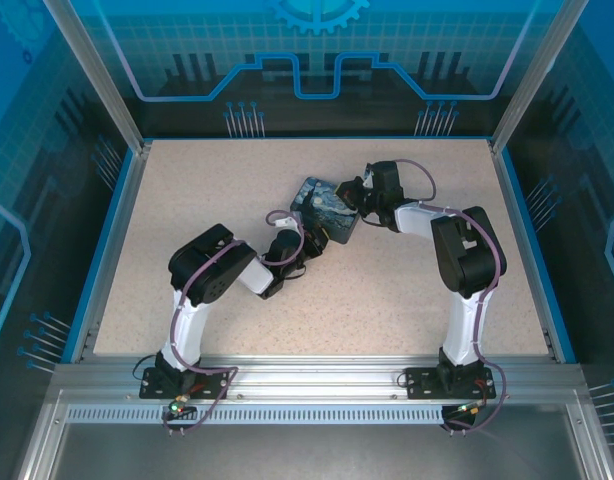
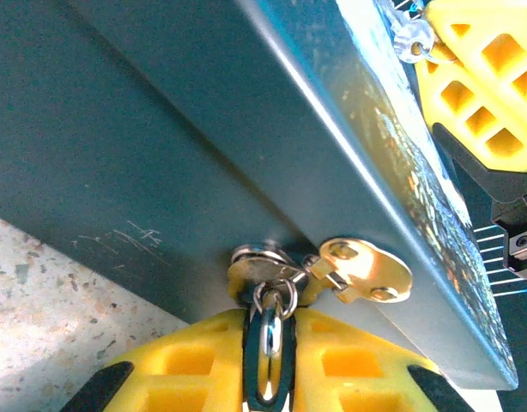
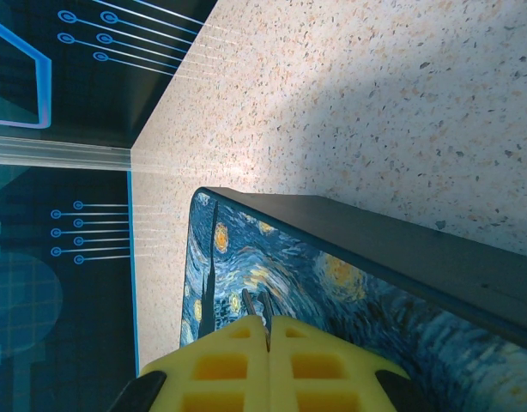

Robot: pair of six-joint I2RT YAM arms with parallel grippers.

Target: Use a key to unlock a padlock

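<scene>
Tin [image 1: 322, 212] lay mid-counter [image 1: 407, 300], slightly toward far side. Left hand [image 1: 290, 255] sat at tin's near-left wall, clenched on padlock [image 2: 265, 382]. Dark body was pinched between yellow fingers [image 2: 349, 360]; thin shackle [image 2: 272, 330] rose to tin's edge, just beside brass hasp [image 2: 362, 270]. Right hand [image 3: 268, 324] hung over tin's right edge, above painted lid, fingers pressed together. Thin metal piece [image 3: 265, 305] protruded between tips; identity could not be told.

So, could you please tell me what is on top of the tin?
The right gripper, shut, is over the tin's painted lid near one edge. Whatever lies beneath its fingers is covered.
</scene>
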